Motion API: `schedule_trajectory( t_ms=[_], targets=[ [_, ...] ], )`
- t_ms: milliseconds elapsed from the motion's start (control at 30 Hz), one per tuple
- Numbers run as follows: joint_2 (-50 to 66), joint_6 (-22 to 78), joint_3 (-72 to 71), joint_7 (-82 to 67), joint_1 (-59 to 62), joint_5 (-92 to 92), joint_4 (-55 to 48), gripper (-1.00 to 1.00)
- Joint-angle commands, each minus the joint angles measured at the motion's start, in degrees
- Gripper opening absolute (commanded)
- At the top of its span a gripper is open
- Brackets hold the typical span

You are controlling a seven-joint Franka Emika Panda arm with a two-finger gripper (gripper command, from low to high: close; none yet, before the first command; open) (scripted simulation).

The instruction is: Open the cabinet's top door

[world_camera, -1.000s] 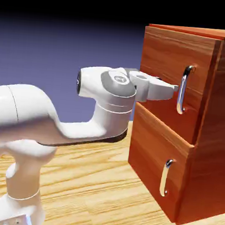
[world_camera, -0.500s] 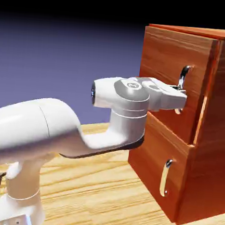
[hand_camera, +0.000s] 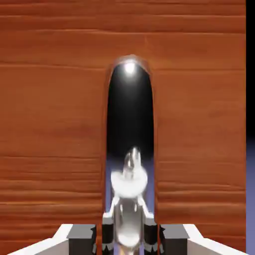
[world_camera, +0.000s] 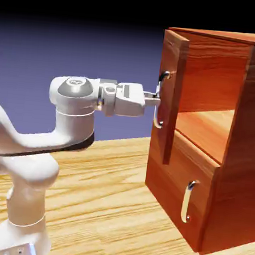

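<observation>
The reddish-brown cabinet (world_camera: pixel 244 135) stands at the exterior view's right. Its top door (world_camera: pixel 173 74) is swung out and shows nearly edge-on, baring the upper compartment. My gripper (world_camera: pixel 156 97) reaches level from the left and is shut on the door's long silver handle (world_camera: pixel 159 113). In the hand view the top door (hand_camera: pixel 55 99) fills the picture with wood grain. The shiny handle (hand_camera: pixel 129 124) runs up the middle, clamped between my gripper (hand_camera: pixel 128 238) at the bottom edge.
Below the open compartment's floor (world_camera: pixel 204 126) sits the shorter lower panel (world_camera: pixel 171 180), shut, with its small silver handle (world_camera: pixel 187 201). The cabinet rests on a light wooden table (world_camera: pixel 106 204). My arm's base (world_camera: pixel 22 213) rises at the lower left.
The gripper closed on the handle and drew back to the exterior view's left. The top door swung from shut to partway open with it.
</observation>
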State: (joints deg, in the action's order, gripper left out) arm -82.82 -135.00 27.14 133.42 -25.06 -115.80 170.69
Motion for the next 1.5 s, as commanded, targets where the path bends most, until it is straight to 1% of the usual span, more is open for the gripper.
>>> schedule_trajectory(
  t_ms=[0,333,500,567,800,967,1100,1233,1467],
  targets=[
    [-0.83,1.23,-2.09,-0.27,0.49,2.18,0.84,-1.0],
    [-6.13,12.83,-22.85,-2.04,0.95,23.44,5.23,-1.0],
    [-6.7,24.23,-24.37,-2.08,-8.61,24.32,5.44,-1.0],
    [-5.92,28.76,-26.54,-1.44,-11.77,26.05,5.15,-1.0],
    [0.3,37.23,-41.08,2.17,-12.32,39.54,2.21,-1.0],
    [7.5,44.21,-51.46,5.52,-10.72,49.28,-2.43,-1.0],
    [14.46,50.33,-59.76,8.42,-7.18,56.75,-8.03,-1.0],
    [21.74,56.97,-68.06,11.24,-1.34,63.36,-15.31,-1.0],
    [32.38,68.5,-81.95,15.2,12.52,71.51,-29.64,-1.0]
  ],
)
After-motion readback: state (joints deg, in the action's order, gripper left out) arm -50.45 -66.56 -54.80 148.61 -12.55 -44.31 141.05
